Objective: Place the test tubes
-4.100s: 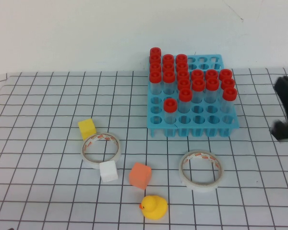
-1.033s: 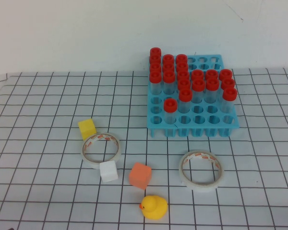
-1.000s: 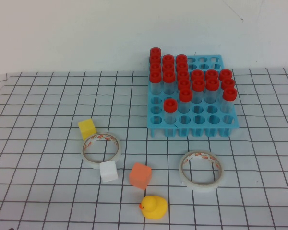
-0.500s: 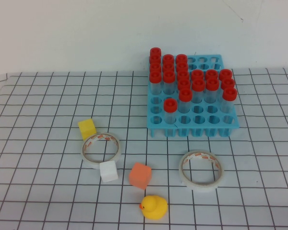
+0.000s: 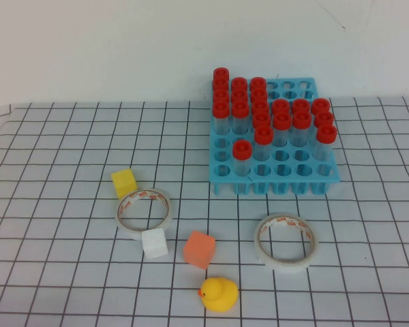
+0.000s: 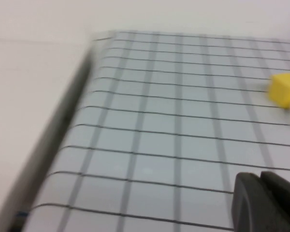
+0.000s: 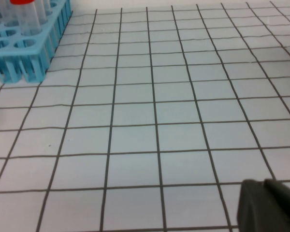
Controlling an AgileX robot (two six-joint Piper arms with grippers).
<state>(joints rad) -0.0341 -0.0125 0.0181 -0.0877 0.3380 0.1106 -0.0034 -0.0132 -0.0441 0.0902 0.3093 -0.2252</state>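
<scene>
White, black-gridded tabletop [image 5: 68, 150] fills the overhead frame, with a blue plastic rack [image 5: 276, 184] standing at upper right of centre. Red-capped test tubes [image 5: 241, 158] stand upright in its rear and middle rows. One stands alone nearer the front, and the front rows and the rack's far right corner are empty.

Two tape rolls lie flat: one [image 5: 145, 197] at left of centre, the other [image 5: 259, 244] at lower right of centre. Around the left roll sit a yellow block [image 5: 123, 182] and a white block [image 5: 154, 243], both just beside it. An orange block [image 5: 199, 249] lies near the white one, and a yellow rubber duck [image 5: 219, 294] sits at bottom centre.

The dark right arm, visible at the right edge of the overhead frame a few seconds ago, has since left it. Neither arm appears there now. The right gripper [image 7: 263, 186] hangs low over bare grid to the rack's right, its fingers pressed together and holding nothing. The left gripper [image 6: 260, 179] hovers near the tabletop's left edge, also pinched closed and empty.

No tube lies loose anywhere in view, and the rack has not changed. With both arms drawn back, the placing looks finished or paused. Any further tube would have to come from outside these frames.
</scene>
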